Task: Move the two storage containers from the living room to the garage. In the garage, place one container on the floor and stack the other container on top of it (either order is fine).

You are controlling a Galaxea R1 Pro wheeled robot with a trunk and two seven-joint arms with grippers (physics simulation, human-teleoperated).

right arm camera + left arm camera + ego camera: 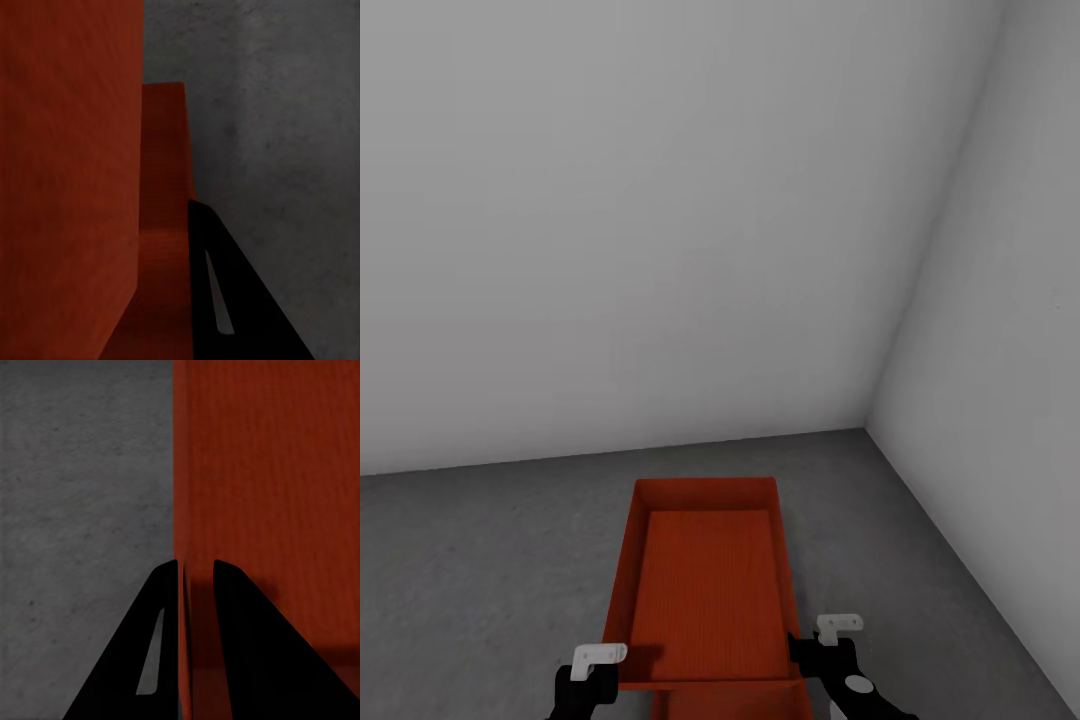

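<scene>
Left end effector point(196, 574) pinching orange-red ribbed-bottom open container point(705, 590) wall

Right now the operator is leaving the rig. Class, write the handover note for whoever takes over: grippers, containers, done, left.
Left gripper: shut on the upper container's side wall, one finger inside, one outside.
Right gripper: at the opposite wall; one finger is hidden, so the grasp is unconfirmed.
Lower container: beneath the upper one, poking out toward the robot, on the grey floor near a wall corner.
Done: both containers are in the garage.
Left: confirm the upper one is seated on the lower, then release and withdraw.
</scene>
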